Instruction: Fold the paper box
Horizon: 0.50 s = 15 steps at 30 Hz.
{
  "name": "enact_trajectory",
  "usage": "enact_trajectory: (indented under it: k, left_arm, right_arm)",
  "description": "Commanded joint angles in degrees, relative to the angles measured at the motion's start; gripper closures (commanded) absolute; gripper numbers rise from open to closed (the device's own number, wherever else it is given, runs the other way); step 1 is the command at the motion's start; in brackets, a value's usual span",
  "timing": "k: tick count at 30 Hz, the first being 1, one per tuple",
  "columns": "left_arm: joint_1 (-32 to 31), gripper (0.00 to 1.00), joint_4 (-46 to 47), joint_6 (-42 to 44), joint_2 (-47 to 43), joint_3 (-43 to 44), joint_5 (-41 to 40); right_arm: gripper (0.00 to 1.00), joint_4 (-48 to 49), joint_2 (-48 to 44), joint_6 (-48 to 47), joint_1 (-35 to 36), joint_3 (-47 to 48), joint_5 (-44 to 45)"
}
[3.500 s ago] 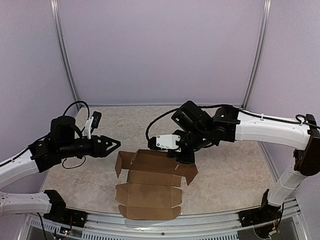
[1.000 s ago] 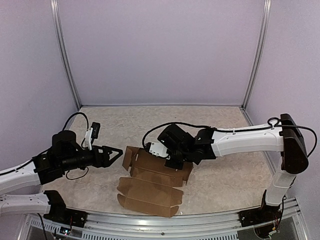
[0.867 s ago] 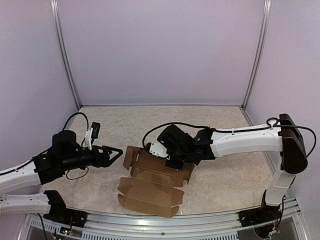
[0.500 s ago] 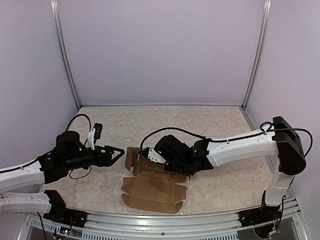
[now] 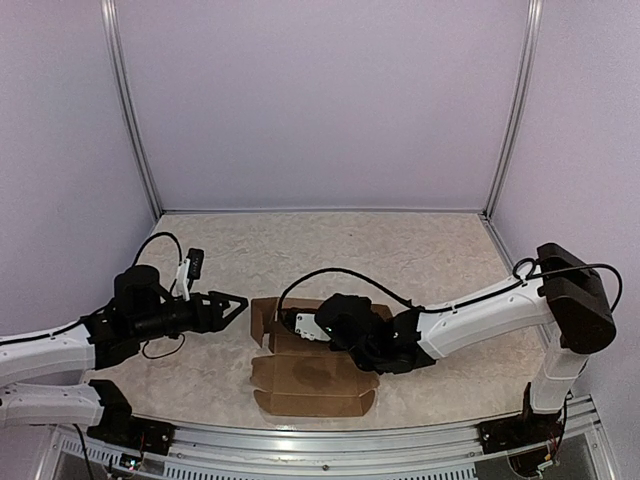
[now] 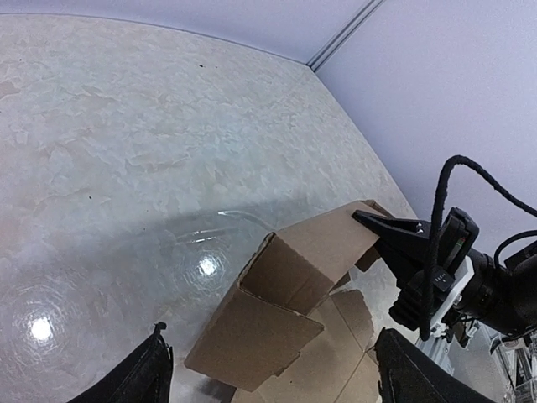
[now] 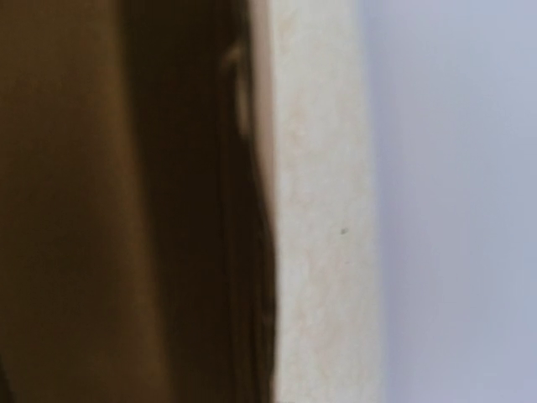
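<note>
Lilac walls on three sides, a marbled beige desk [image 5: 450,250] below, with glare spots. On it, the paper box [image 5: 315,385]: a plain brown die-cut sheet, unmarked, with the desk's near rail just in front of its front edge. Near half flat, with small tabs at the corners and a darker patch in the middle, possibly shadow. Far half lifted into a leaning wall, with a side flap bent round at its left end, clearest from the left wrist. Right end effector [image 6: 375,222] over the far half of the box, shut tight, tip laid against the top edge of the raised wall. Pressing rather than pinching, as far as can be told; just blurred brown card, desk and wall in its own camera. Left end effector [image 5: 238,307] just left of the box, apart from it, spread wide, holding nothing, aimed at the bent side flap. Judged an early step: standing the back wall up along its crease, with most folds not yet made. Next likely calls for bringing the left end effector onto that flap to tuck or hold it while keeping the wall pinned. Too light a hold, and would probably spring back flat.
</note>
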Motion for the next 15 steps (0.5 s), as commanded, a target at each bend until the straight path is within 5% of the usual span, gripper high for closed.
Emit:
enact_trajectory:
  k: [1, 15]
  left_arm:
    - [0.38, 0.19, 3.13, -0.73, 0.46, -2.19, 2.07]
    - [1.97, 0.26, 6.81, -0.69, 2.74, -2.79, 2.27]
  right_arm:
    - [1.00, 12.69, -1.16, -6.58, 1.74, -3.11, 5.06]
    - [1.00, 26.24, 1.94, -16.12, 4.30, -6.08, 8.05]
